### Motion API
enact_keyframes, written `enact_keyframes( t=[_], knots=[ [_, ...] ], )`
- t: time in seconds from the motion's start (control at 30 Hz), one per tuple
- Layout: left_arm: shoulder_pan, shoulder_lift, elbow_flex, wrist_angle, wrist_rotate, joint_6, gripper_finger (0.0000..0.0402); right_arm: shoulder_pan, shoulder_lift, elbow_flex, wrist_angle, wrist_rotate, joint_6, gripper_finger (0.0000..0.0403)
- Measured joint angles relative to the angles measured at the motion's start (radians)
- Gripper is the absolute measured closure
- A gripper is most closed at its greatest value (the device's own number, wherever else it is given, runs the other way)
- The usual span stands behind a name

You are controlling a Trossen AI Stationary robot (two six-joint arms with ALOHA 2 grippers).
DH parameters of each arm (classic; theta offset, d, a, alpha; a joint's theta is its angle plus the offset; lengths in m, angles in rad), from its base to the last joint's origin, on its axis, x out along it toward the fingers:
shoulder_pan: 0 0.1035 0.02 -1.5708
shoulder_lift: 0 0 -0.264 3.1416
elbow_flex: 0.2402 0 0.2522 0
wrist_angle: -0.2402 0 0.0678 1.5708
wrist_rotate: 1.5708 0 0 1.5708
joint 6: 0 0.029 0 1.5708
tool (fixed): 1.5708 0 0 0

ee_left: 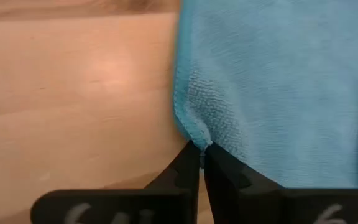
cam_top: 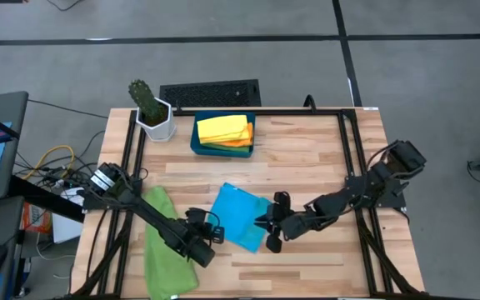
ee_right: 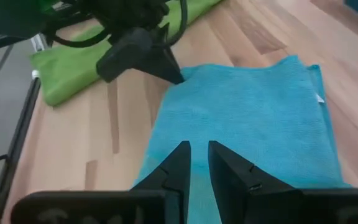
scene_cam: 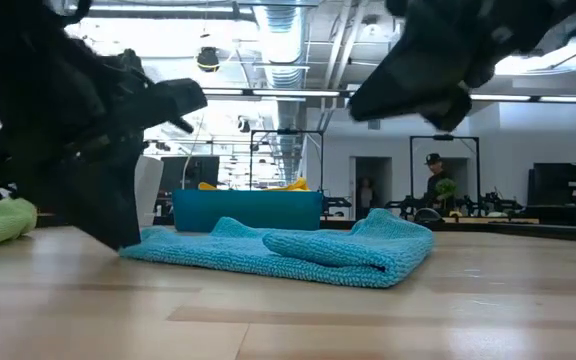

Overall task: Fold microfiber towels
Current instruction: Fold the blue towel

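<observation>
Mostly clear: left hand clenched on blue towel corner; right hand part open above the towel.

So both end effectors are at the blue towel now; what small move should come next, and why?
Probably lift the pinched edge and carry it across. The left end effector is shut on an edge of the blue towel, and the right end effector sits at the opposite edge, part open above it. The towel lies loosely doubled and rumpled on the table, so the fold looks unfinished.
</observation>
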Motion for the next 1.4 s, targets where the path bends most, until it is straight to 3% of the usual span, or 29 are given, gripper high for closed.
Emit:
enact_keyframes(
  t=[0.13,0.37,0.63,0.97,1.1,1.4],
  knots=[
    [0.007,-0.005,0.066,-0.085,0.001,0.050,0.0393,0.031,-0.076,0.000,-0.098,0.049,0.049,0.0321],
    [0.046,-0.005,0.162,-0.088,-0.025,0.246,0.0399,0.102,-0.163,0.000,-0.208,0.116,0.122,0.0321],
    [0.125,-0.008,0.246,0.110,0.065,0.633,0.0401,0.173,-0.190,0.000,-0.299,0.197,0.271,0.0321],
    [0.171,0.033,0.248,0.330,0.253,0.847,0.0401,0.205,-0.029,0.000,-0.357,0.197,0.488,0.0321],
    [0.171,0.072,0.252,0.381,0.314,0.848,0.0401,0.190,0.044,0.001,-0.347,0.177,0.514,0.0321],
    [0.165,0.102,0.252,0.436,0.335,0.818,0.0401,0.149,0.202,-0.001,-0.276,0.118,0.500,0.0321]
  ],
)
